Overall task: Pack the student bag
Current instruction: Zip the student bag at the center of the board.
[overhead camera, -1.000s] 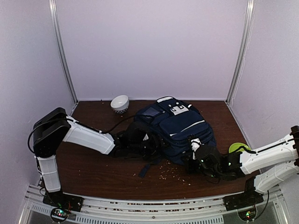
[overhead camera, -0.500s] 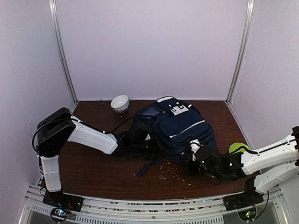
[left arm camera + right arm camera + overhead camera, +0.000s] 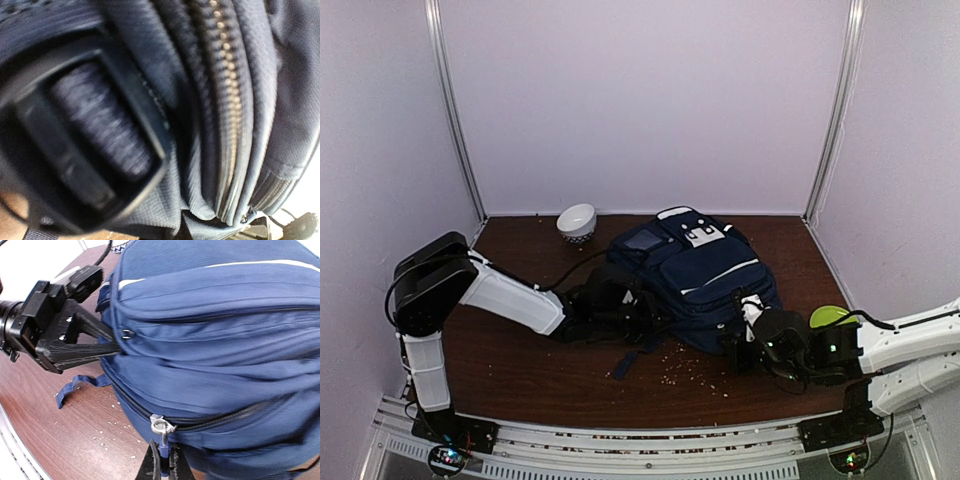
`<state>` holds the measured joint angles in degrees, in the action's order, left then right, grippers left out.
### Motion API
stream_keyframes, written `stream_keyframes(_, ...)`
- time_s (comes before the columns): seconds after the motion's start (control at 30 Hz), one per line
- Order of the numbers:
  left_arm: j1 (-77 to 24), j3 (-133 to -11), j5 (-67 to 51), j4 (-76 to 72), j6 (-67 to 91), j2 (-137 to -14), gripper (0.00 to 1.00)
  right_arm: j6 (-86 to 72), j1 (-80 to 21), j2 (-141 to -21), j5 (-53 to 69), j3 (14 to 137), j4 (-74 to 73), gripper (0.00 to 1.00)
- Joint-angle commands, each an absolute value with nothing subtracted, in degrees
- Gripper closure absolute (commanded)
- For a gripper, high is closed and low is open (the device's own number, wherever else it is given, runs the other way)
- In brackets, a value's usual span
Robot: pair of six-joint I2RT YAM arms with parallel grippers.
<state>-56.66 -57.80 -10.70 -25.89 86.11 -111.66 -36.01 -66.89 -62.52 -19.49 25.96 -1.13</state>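
The student bag (image 3: pixel 705 270), navy with white stripes, lies on the brown table. My left gripper (image 3: pixel 645 308) presses against its left side. In the right wrist view the left gripper's black fingers (image 3: pixel 107 345) are shut on a fold of the bag's fabric (image 3: pixel 210 315). The left wrist view is filled by bag fabric, a zipper (image 3: pixel 230 115) and a black strap buckle (image 3: pixel 85 145); its own fingers are hidden. My right gripper (image 3: pixel 162 462) is shut on the blue pull tab (image 3: pixel 163 450) hanging from the silver zipper slider (image 3: pixel 160 426) at the bag's near corner (image 3: pixel 745 325).
A white bowl (image 3: pixel 577 221) stands at the back left of the table. A green object (image 3: pixel 832 316) lies by the right arm. A loose blue strap (image 3: pixel 628 363) and scattered crumbs (image 3: pixel 685 370) lie in front of the bag.
My left gripper has closed on the bag's left side. The right arm has drawn slightly right and higher with the zipper pull still in its fingers.
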Motion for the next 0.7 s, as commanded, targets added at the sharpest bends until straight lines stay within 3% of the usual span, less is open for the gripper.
stream_keyframes(0.0, -54.34, -54.20, -7.79, -26.87, 85.03, -108.85, 1.00, -38.30, -67.26, -58.90, -25.19, 25.59, -6.73, 1.00)
stream_keyframes(0.67, -50.39, -42.94, -7.12, -20.65, 76.55, -99.53, 1.00, -45.53, -66.27, -60.01, -30.28, 25.80, -13.08, 1.00)
